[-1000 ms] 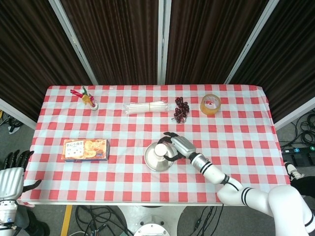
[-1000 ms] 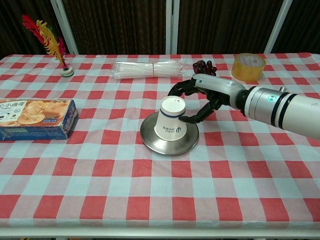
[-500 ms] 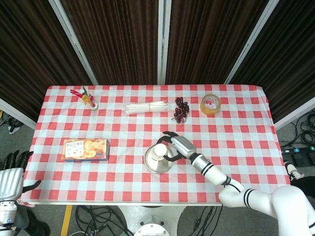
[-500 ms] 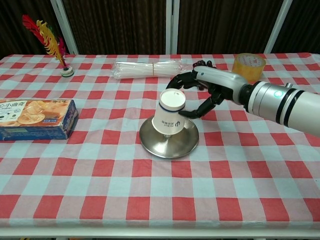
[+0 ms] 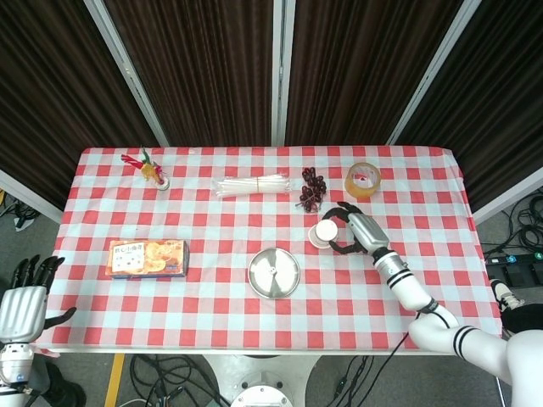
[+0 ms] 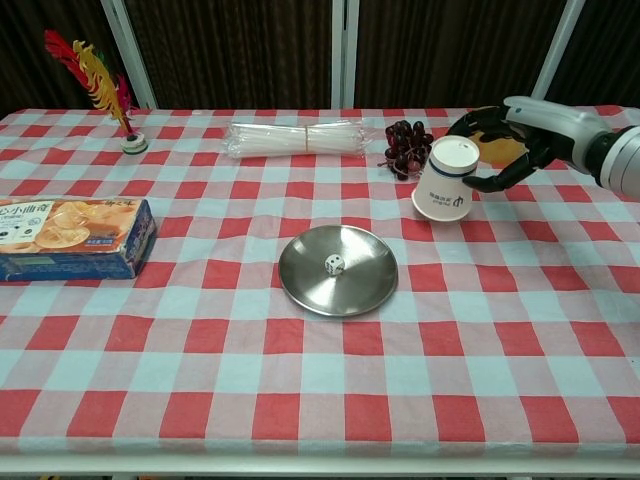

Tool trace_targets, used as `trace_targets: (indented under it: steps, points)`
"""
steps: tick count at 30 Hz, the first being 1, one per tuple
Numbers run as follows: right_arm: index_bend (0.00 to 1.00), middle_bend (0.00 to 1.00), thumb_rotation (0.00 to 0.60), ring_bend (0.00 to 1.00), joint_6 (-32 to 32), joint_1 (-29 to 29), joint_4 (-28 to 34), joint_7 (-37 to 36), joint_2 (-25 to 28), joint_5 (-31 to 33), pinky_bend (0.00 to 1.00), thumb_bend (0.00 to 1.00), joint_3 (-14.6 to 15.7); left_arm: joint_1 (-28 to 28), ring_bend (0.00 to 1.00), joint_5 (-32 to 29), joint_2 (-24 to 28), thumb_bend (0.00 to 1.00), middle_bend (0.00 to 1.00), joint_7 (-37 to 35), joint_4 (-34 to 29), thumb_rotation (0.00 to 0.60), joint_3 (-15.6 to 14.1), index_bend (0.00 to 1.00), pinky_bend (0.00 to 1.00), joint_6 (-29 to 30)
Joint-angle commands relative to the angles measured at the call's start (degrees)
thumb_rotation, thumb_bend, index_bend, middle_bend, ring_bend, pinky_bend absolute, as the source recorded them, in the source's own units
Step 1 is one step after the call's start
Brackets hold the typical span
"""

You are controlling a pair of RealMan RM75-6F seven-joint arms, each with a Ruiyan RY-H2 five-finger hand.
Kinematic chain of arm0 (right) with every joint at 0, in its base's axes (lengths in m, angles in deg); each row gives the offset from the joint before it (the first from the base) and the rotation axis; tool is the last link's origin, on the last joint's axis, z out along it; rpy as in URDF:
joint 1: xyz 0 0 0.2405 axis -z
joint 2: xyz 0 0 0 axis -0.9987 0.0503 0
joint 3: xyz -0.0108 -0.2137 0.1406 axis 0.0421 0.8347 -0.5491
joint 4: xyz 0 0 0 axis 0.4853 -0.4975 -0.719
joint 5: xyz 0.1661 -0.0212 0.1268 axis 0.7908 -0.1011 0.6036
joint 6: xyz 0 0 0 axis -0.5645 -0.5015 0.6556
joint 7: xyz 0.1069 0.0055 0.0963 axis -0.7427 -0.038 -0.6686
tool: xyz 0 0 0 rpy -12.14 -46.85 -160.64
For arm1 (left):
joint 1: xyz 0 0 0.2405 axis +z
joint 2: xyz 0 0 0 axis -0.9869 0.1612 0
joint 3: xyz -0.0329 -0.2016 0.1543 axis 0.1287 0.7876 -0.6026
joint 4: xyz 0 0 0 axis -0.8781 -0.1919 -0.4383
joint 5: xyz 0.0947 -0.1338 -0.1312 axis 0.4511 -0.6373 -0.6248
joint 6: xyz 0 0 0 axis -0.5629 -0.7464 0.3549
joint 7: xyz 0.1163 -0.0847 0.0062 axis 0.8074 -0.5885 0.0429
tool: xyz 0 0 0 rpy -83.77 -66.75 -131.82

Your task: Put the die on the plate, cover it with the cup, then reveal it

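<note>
One die (image 6: 334, 264): we see it uncovered, centre of plate (image 6: 372, 289).
R hand (image 6: 515, 140): grasping cup (image 6: 446, 180) inverted, off plate.
L hand (image 5: 24, 305): fingers apart, holding nothing.

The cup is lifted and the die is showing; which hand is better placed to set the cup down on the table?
The right hand: it already holds the cup above the table. The left hand is off the table's near-left corner, far from it.
</note>
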Motion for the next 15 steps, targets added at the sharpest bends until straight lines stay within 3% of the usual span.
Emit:
trace_targets:
  steps: [1,4,7,11,15]
  points:
    - [0.09,0.15,0.600,0.00,-2.66,0.61,-0.75,0.25,0.07,0.81,0.03,0.26,0.86,-0.09,0.02,0.24,0.17,0.00,0.13,0.59,-0.51,0.600,-0.04,0.14,0.02,0.15]
    - [0.01,0.11,0.600,0.00,-2.38,0.98,-0.31,0.38,0.44,0.14,0.01,0.22,1.00,-0.01,0.02,0.30,0.38,0.00,0.13,1.07,-0.99,0.600,-0.04,0.14,0.02,0.46]
    - [0.00,0.05,0.600,0.00,-0.04,2.15,1.95,-0.39,2.16,-0.75,0.00,0.22,0.68,0.14,0.02,0.30,0.50,0.00,0.13,1.27,-1.31,0.600,-0.10,0.14,0.02,0.70]
    - [0.00,0.05,0.600,0.00,9.07,6.57,7.12,0.86,7.25,-3.40,0.00,0.22,0.92,0.38,0.02,0.27,0.49,0.00,0.13,1.00,-1.29,0.600,-0.16,0.14,0.02,1.02]
    - [0.00,0.11,0.600,0.00,20.10,13.45,12.16,9.01,12.96,-4.62,0.00,0.24,2.38,0.33,0.02,0.31,0.41,0.00,0.13,0.69,-0.99,0.600,-0.11,0.14,0.02,1.04]
